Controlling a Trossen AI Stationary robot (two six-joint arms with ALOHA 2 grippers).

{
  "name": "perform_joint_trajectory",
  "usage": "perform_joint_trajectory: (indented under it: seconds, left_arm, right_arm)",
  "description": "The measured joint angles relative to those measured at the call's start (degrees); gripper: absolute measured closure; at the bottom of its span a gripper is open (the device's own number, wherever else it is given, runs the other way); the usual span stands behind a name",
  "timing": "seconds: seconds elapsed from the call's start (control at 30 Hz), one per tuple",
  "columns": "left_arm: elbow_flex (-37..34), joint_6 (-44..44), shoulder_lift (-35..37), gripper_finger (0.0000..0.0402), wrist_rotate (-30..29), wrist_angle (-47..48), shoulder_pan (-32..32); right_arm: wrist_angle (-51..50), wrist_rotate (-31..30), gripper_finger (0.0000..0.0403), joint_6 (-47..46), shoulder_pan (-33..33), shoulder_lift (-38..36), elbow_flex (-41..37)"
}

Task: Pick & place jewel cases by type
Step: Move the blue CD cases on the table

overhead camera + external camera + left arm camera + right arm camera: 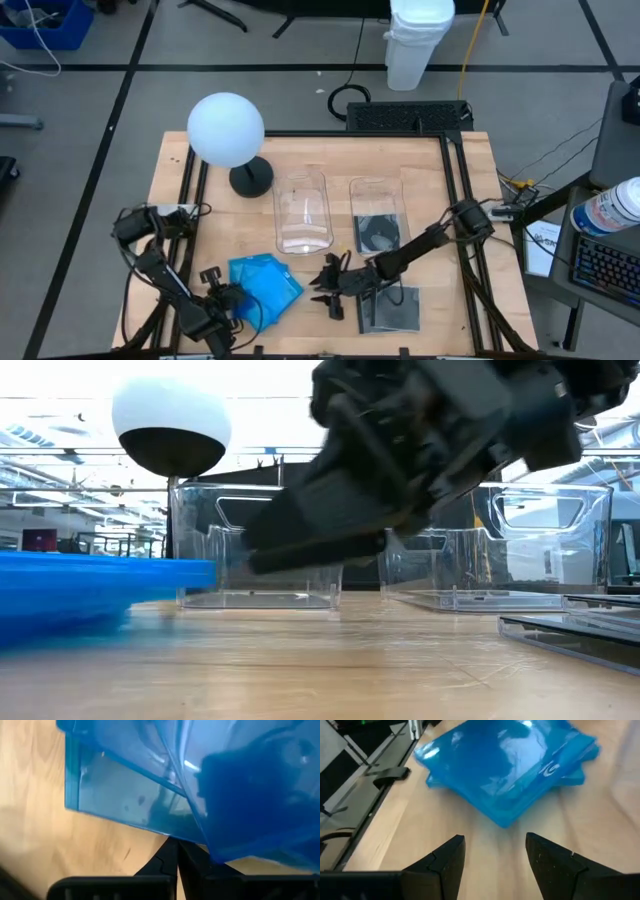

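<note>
A loose stack of translucent blue jewel cases (265, 285) lies flat on the table near its front edge, left of centre; the right wrist view also shows the blue stack (505, 770). Dark cases (390, 310) lie on the table to the right of it, and one dark case (378, 232) sits in the right clear bin. My right gripper (328, 288) is open just right of the blue stack, pointing at it, and touches nothing (495, 852). My left gripper (174, 851) is shut at the stack's left side. My left gripper has its shut fingertips (170, 845) right at the edge of the lowest blue case (150, 820), pointing steeply down. The cases overlap the tips, so I cannot tell whether they touch.
Two clear bins stand side by side mid-table: the left bin (302, 212) and the right bin (377, 200). A lamp with a white globe (225, 130) stands at the far left. Bare wood (450, 200) lies right of the bins.
</note>
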State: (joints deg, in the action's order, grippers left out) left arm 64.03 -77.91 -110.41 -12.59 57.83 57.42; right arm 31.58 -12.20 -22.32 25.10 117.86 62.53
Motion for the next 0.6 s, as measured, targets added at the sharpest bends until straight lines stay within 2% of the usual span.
perform_joint_trajectory:
  seconds: [0.2,0.33,0.47,0.6]
  left_arm:
    - [1.80,5.57,-0.09,0.0394,-1.93,-3.24,-2.58]
    - [1.82,7.54,-0.02,0.0390,-2.31,-5.10,-3.84]
    - [1.93,7.44,-0.07,0.0372,-3.49,-4.71,-3.76]
    - [1.87,7.25,0.68,0.0375,-2.04,-2.96,-3.08]
  right_arm:
    - [3.54,-2.76,0.0202,-6.32,0.79,-11.45,-12.55]
    - [8.52,-2.58,0.0202,-12.27,1.60,-15.70,-19.50]
    - [10.22,-2.72,0.0202,-13.12,2.81,-16.23,-21.44]
    - [10.18,-2.59,0.0202,-11.01,3.13,-16.21,-19.96]
